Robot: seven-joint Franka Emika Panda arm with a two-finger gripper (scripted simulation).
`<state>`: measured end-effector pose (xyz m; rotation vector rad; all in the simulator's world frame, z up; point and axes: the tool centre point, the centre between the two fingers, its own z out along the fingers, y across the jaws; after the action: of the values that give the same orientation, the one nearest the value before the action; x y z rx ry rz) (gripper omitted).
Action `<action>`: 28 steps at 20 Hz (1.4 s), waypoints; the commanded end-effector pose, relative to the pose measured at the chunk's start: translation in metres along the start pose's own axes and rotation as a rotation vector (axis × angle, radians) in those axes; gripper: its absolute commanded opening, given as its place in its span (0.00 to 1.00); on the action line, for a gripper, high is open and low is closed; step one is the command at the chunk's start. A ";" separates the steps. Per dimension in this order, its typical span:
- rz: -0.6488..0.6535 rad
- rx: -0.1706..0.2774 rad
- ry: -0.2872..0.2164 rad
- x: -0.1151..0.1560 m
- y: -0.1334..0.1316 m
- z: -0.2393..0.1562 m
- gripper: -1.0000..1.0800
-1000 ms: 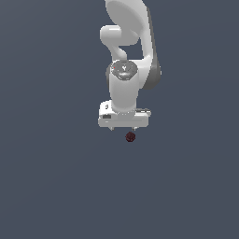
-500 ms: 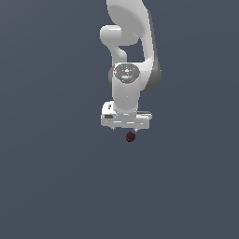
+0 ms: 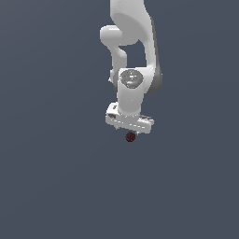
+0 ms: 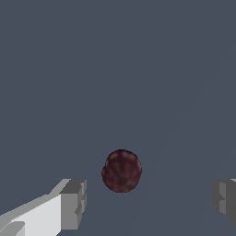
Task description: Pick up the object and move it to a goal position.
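**Gripper poised over the little maroon blob**

From across the room, the white arm [image 3: 133, 60] reaches straight down over a plain grey-blue floor [image 3: 56, 186], and the object [image 3: 130, 137] sits right under the gripper [image 3: 130, 133], a tiny dark red lump peeking out just below the hand's wide white body. From this side the fingers themselves are too small to make out, so the exterior view alone does not tell whether they touch the lump.

The wrist view settles that. There the object [image 4: 121, 170] shows as a lumpy, roundish maroon ball with darker mottling, lying between the two grey fingertips [image 4: 73, 203]. One finger stands to one side of the object and the other well off on the opposite side, with clear grey floor visible between each pad and the lump. The jaws are spread wide and grip nothing. The object lies nearer to the finger that carries the white link than to the other one.
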<state>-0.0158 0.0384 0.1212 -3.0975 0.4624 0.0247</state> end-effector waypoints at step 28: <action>0.377 -0.004 0.018 -0.028 -0.014 0.046 0.96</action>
<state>-0.0389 0.0609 0.0776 -2.9650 1.0375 0.0001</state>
